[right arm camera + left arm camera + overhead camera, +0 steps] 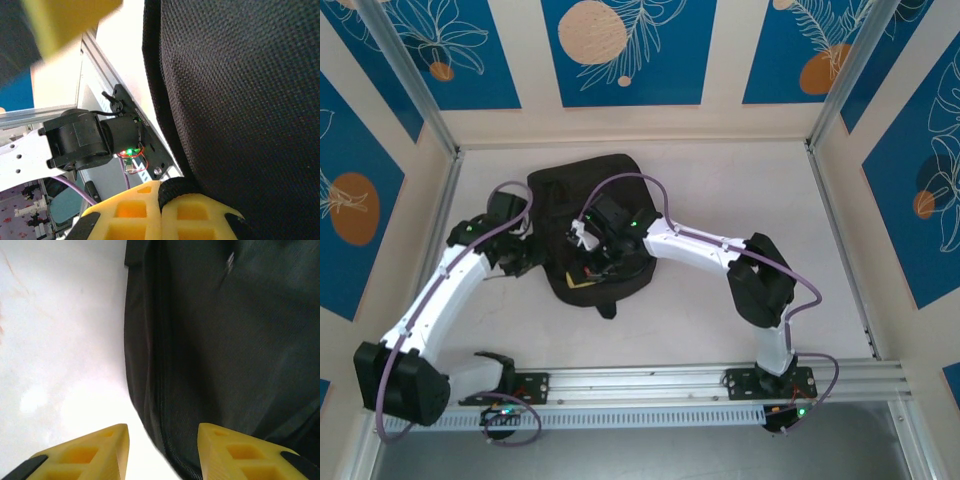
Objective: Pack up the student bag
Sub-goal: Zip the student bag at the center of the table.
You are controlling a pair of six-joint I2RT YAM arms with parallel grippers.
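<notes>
Overhead, right arm (690,243) crosses student bag (570,185); left hand (161,432) gapes beside.

A: From above, the right arm (690,245) covers the middle of the student bag (560,185); whatever lies under it is hidden.
B: On the left wrist, the bag runs off at 12 and 3 o'clock, and the left tool (162,432) is cut at 6.
A: And the right wrist?
B: A blurred yellow block (70,25) at 11 o'clock, beyond telling. The right tool (160,187) is cut at 6.
</notes>
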